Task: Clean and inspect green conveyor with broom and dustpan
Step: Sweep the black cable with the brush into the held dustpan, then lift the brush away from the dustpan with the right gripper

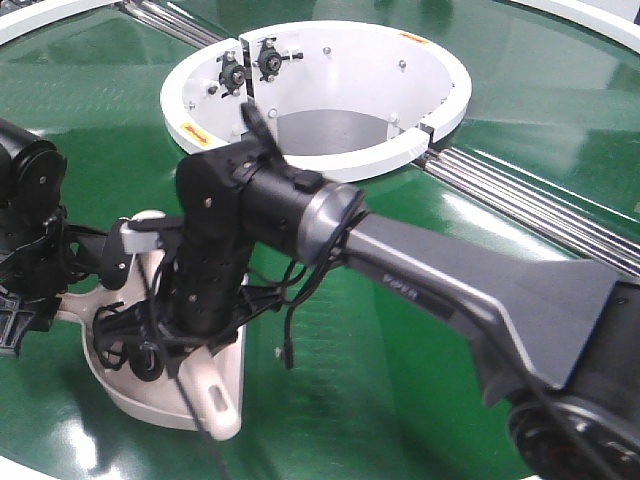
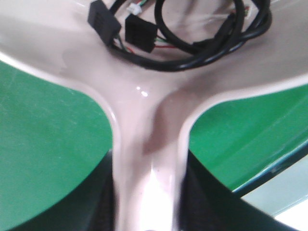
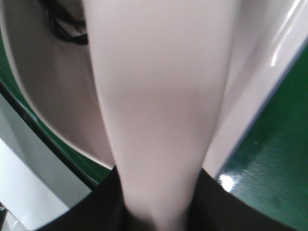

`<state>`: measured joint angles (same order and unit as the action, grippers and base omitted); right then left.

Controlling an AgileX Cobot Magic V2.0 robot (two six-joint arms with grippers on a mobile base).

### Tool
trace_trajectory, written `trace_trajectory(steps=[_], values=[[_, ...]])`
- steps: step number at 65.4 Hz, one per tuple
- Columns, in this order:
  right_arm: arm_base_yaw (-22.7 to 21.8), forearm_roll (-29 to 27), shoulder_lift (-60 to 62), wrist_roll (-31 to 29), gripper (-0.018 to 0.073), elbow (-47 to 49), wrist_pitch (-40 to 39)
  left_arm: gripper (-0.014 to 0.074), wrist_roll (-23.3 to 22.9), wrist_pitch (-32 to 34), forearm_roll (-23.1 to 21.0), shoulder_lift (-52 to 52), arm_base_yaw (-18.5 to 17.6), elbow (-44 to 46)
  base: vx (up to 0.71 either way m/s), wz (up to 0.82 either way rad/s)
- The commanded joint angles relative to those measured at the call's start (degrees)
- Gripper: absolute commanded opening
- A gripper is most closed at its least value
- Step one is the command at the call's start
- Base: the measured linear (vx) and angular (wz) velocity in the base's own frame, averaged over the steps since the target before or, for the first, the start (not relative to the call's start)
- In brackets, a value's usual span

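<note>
The pale beige dustpan [image 1: 125,392] rests on the glossy green conveyor [image 1: 400,380] at the lower left. In the left wrist view my left gripper [image 2: 149,195] is shut on the dustpan's [image 2: 144,110] straight handle. Black cables with connectors [image 2: 192,53] lie in its scoop. My right gripper [image 1: 195,330] points down over the scoop. From the right wrist, that gripper [image 3: 159,192] is shut on the beige broom [image 3: 154,96], with the dustpan's wall [image 3: 43,96] behind it. The broom's slotted handle end [image 1: 212,395] sticks out over the pan's front edge. The bristles are hidden.
The white ring-shaped hub [image 1: 320,165] stands just behind my right arm [image 1: 450,290]. Silver rollers [image 1: 520,200] run from the hub to the right edge, and more [image 1: 175,22] run to the top left. My left arm [image 1: 25,200] fills the left edge.
</note>
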<state>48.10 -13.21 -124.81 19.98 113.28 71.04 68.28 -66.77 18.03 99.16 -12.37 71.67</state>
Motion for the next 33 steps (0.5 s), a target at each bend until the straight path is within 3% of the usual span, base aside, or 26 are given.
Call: trace_trajectory(steps=[1, 33], values=[[-2.65, 1.39, 6.52, -0.31, -0.0001, -1.12, 2.95, 0.0056, -0.68, 0.04, 0.15, -3.17, -0.42, 1.52, 0.0, 0.0], [-18.37, 11.86, 21.97, -3.85, -0.0001, -30.3, 2.64, 0.0056, -0.68, 0.04, 0.15, -3.17, -0.42, 1.52, 0.0, 0.0]])
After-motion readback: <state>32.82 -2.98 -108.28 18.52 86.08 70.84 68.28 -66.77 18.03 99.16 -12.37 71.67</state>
